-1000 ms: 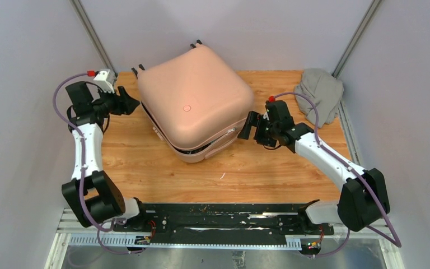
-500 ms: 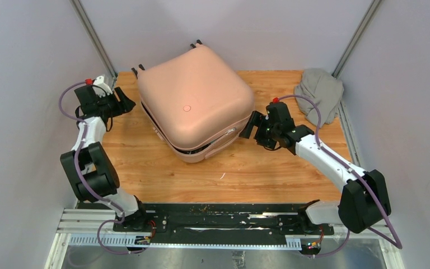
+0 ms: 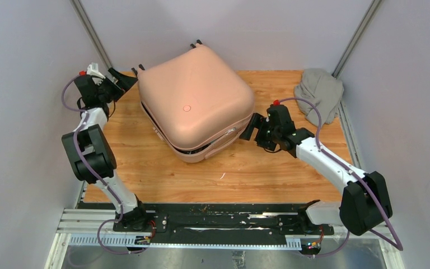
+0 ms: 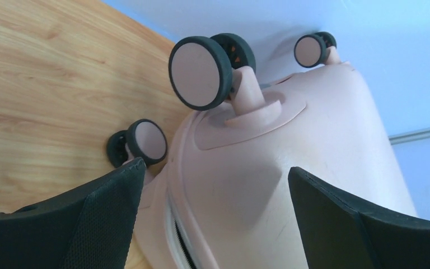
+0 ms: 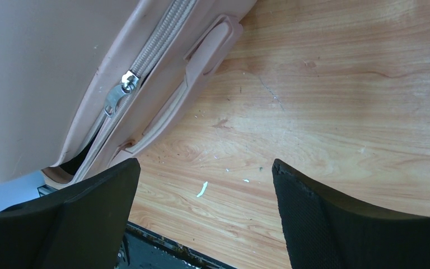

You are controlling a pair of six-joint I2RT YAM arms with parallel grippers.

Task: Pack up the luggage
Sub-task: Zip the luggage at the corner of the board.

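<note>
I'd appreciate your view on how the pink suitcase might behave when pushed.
The suitcase looks rigid, so it probably slides whole. Its smooth rounded surface may be slippery to grip. Lying flat, its wheels likely won't roll it.

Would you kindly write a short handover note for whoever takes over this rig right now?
Left hand: open, empty, at the wheel end of the luggage.
Right hand: open, empty, beside its right side near the zipper pull.
Luggage on the table, lid down, seam gaping at the near corner.
Grey cloth lies outside it, far right corner.
Left: probably pack the cloth, zip shut.
</note>
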